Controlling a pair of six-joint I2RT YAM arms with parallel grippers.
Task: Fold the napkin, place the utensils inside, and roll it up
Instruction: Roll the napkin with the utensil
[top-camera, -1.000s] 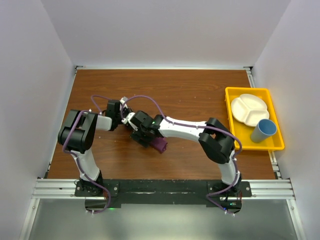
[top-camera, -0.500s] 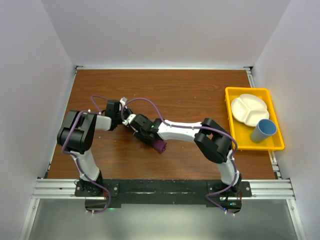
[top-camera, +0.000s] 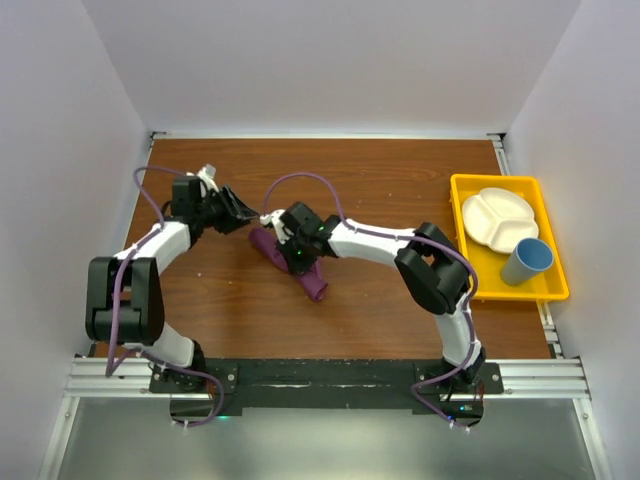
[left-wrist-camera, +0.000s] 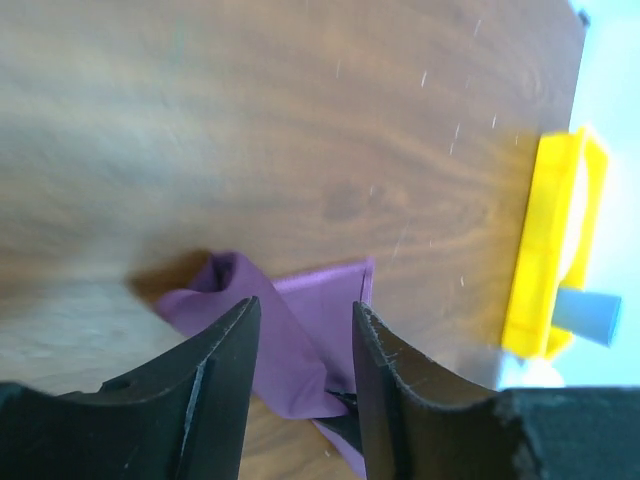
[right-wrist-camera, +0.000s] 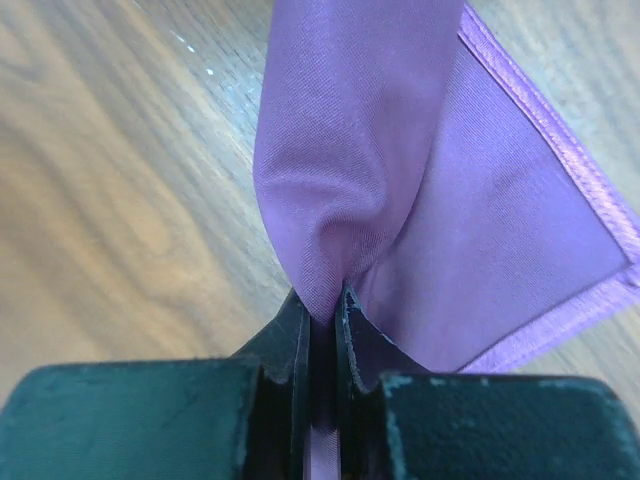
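The plum-purple napkin (top-camera: 314, 284) lies bunched in a long diagonal strip at the table's middle. My right gripper (top-camera: 296, 262) is shut on it; in the right wrist view its jaws (right-wrist-camera: 322, 300) pinch a fold of the napkin (right-wrist-camera: 400, 150) that hangs just above the wood. My left gripper (top-camera: 250, 218) is open and hovers just left of the cloth's far end, touching nothing. In the left wrist view the napkin (left-wrist-camera: 225, 290) shows beyond the parted fingers (left-wrist-camera: 225, 380). The utensils are out of view.
A yellow tray (top-camera: 462, 190) sits at the right edge of the table, holding a white divided plate (top-camera: 497, 218) and a blue cup (top-camera: 527, 262). White walls close in the table on three sides.
My left gripper opened, let go of the napkin and swung back to the left. My right gripper closed on the napkin, which now lies stretched out longer.
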